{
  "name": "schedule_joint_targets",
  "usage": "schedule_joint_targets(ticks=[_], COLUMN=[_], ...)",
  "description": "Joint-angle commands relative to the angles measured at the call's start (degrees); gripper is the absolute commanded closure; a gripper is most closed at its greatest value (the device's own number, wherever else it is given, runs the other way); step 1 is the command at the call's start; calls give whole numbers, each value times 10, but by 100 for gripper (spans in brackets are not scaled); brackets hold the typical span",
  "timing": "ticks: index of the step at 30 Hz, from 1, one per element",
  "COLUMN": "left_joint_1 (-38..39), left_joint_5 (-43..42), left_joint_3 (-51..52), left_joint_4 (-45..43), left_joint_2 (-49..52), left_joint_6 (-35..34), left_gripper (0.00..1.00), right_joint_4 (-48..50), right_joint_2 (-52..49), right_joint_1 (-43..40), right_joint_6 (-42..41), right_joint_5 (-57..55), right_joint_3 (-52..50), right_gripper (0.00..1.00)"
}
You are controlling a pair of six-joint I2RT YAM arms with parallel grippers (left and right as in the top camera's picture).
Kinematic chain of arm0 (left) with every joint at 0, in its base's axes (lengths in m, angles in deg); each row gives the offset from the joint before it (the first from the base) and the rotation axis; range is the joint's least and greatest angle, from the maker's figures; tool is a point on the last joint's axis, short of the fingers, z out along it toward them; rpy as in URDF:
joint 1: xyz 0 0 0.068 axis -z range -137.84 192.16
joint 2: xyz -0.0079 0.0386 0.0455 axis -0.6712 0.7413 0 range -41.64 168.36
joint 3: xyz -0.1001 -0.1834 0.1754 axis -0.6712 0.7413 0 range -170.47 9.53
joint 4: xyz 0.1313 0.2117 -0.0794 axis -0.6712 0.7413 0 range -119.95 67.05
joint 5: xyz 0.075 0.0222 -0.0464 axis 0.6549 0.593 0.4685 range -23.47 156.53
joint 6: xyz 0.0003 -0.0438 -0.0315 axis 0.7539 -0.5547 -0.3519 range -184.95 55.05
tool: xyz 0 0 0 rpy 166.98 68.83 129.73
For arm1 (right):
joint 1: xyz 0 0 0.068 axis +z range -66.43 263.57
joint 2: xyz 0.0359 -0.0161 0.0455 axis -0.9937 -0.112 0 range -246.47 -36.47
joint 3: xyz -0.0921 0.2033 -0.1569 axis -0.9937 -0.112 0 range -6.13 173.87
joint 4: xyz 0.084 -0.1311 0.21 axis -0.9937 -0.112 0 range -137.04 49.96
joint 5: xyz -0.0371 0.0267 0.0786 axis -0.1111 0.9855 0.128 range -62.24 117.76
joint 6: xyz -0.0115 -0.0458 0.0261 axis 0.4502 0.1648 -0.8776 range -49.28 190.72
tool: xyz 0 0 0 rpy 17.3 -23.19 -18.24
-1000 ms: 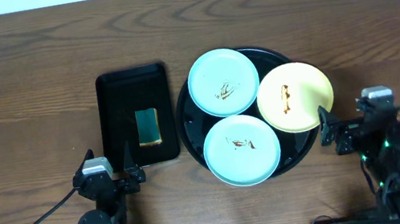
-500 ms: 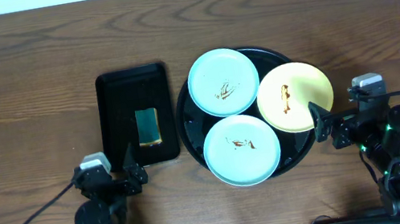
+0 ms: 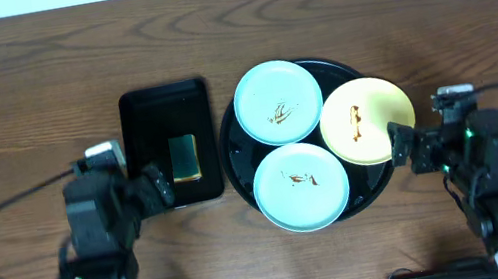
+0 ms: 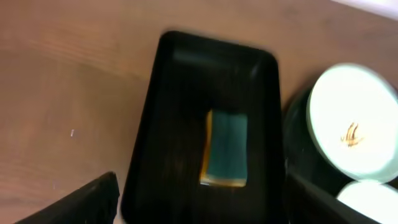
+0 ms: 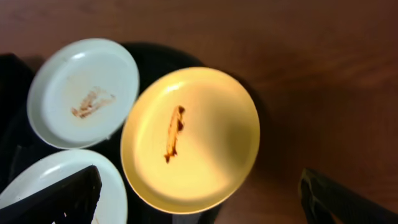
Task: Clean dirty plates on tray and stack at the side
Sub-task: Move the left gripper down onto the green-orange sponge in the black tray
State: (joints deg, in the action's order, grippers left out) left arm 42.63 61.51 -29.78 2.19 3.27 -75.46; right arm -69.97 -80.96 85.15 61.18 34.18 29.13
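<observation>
**Three smeared plates sit on black tray, both tools spread wide**

Three dirty plates crowd the round black tray (image 3: 331, 72) at the middle of the wooden counter (image 3: 16, 77), none yet wiped or stacked. A smaller rectangular tray (image 3: 141, 127) lies just beside it to the left, holding a sponge (image 3: 184, 157). The yellow plate (image 3: 367, 121) overhangs the round tray's right rim. One mint plate (image 3: 277, 102) sits at the far side and the other mint plate (image 3: 301, 187) at the near side.

All three look stiff, light and glossy, so likely slippery and chippable. The raised outer lip seems the safest hold, and the yellow plate's overhanging edge the easiest.

The right tool (image 3: 403, 149) is released, jaws wide, just beside that edge; contact cannot be told. The left tool (image 3: 158, 191), also released, hangs over the small tray's near edge, near the sponge and apart from the plates.
</observation>
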Motion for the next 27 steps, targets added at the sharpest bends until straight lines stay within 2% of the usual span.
schedule_joint_targets(ticks=[1, 6, 10, 18, 27], left_joint_1=[-2, -2, -2, -2, 38], left_joint_5=[-5, -4, -3, -5, -5], left_joint_3=[-97, -203, -209, -209, -209], left_joint_4=[78, 182, 180, 128, 104], left_joint_2=[75, 156, 169, 189, 307], left_joint_6=[3, 3, 3, 3, 6], left_gripper=[16, 16, 16, 16, 19], right_joint_4=[-27, -106, -153, -142, -142], right_joint_2=[-43, -133, -190, -205, -208], right_joint_1=[2, 2, 2, 2, 2], right_joint_6=[-13, -7, 15, 15, 14], right_joint_5=[-19, -21, -21, -47, -47], right_joint_3=[45, 128, 178, 181, 181], right_gripper=[1, 1, 1, 1, 1])
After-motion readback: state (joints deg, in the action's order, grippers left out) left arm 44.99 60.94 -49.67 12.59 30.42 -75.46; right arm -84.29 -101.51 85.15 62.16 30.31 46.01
